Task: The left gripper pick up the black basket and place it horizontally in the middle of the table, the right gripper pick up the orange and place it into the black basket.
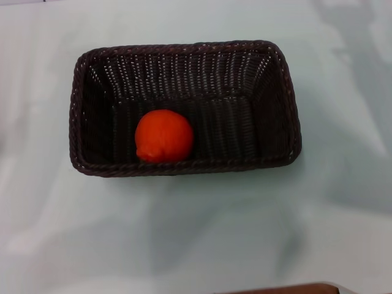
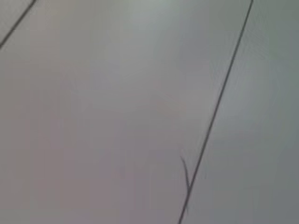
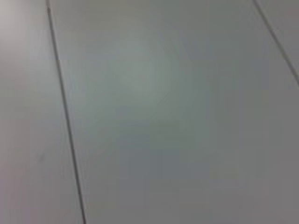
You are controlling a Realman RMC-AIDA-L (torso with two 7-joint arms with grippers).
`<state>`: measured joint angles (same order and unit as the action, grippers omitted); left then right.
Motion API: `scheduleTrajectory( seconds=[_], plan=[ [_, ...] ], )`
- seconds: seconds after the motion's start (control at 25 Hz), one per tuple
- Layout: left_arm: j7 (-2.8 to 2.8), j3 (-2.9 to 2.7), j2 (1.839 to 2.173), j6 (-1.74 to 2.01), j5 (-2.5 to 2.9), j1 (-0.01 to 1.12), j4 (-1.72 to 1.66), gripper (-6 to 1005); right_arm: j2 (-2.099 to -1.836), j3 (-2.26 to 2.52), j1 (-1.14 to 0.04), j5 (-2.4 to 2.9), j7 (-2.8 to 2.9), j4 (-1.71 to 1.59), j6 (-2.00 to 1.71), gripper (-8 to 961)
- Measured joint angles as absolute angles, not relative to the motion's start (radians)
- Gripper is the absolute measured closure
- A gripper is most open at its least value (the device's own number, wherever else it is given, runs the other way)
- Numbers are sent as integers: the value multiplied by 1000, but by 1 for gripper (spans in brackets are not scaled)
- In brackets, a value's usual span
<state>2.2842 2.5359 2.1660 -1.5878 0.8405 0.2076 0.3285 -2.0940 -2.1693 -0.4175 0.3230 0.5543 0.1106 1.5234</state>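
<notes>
You had the black basket (image 1: 269, 104) lying lengthwise near the middle of the table (image 1: 343, 233); the orange (image 1: 164, 136) rested inside it (against the near wall, toward the left end); neither gripper appeared in any view, so you could not judge their jaws.

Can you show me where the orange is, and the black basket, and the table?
orange (image 1: 163, 135): head view, the middle of the round fruit.
black basket (image 1: 184, 47): head view, the braided far rim.
table (image 1: 196, 233): head view, a bare white patch in front of the basket.
</notes>
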Motion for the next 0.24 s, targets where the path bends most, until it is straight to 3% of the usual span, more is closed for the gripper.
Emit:
scheduleTrajectory(
  seconds=[0.24],
  plan=[
    [2285, 2544, 2167, -1612, 841, 196, 321, 434, -2095, -2185, -416, 317, 552, 100, 1515, 7]
  ],
)
